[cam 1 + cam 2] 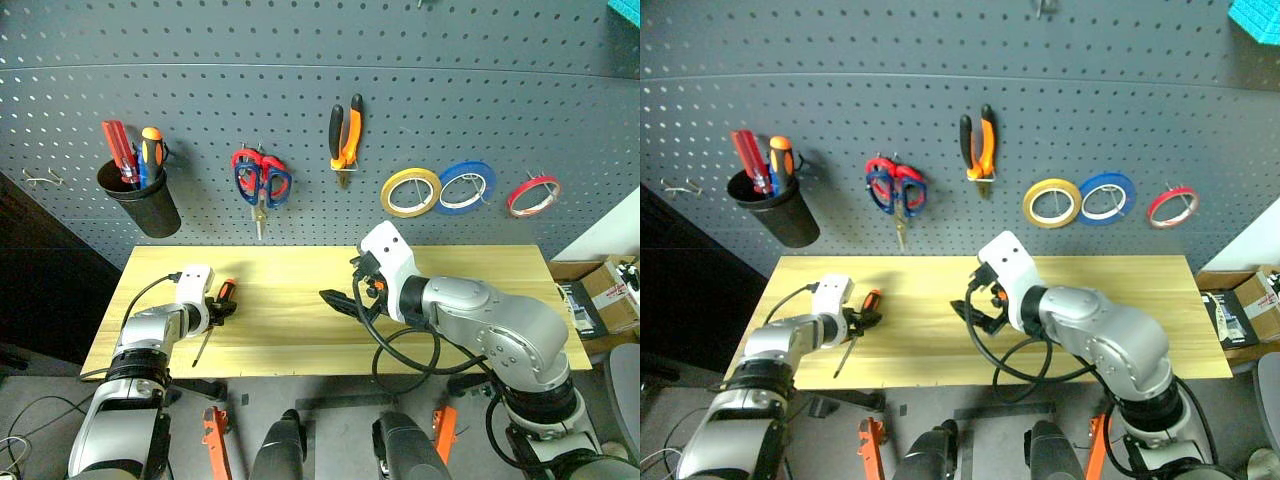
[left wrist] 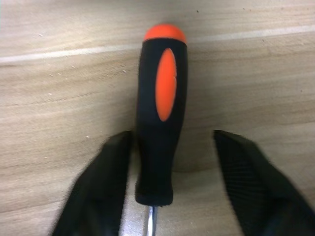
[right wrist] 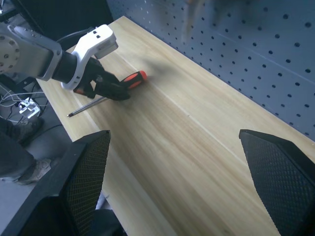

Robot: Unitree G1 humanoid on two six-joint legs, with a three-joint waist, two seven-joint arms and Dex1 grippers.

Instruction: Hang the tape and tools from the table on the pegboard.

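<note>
1. Pegboard (image 1: 300, 90) fills the wall behind your table; from your left to right it carries a black cup (image 1: 140, 200) of screwdrivers, two pairs of scissors (image 1: 262, 180) on one hook, the pliers (image 1: 346, 135), a yellow roll (image 1: 410, 192), a blue roll (image 1: 466, 186) and the red tape (image 1: 533, 195).
2. Table (image 1: 300, 310) lies bare wood across most of its top.
3. Your right gripper (image 1: 345, 295) hovers above the table's middle, its fingers spread wide and holding nothing.
4. Your left gripper (image 1: 222, 310) sits low at the table's left end; its fingers straddle the screwdriver handle, one touching it, the other standing off, so no grip shows.
5. Screwdriver (image 2: 161, 113) lies flat on the table, its orange cap toward the pegboard and its shaft toward the front edge.
</note>
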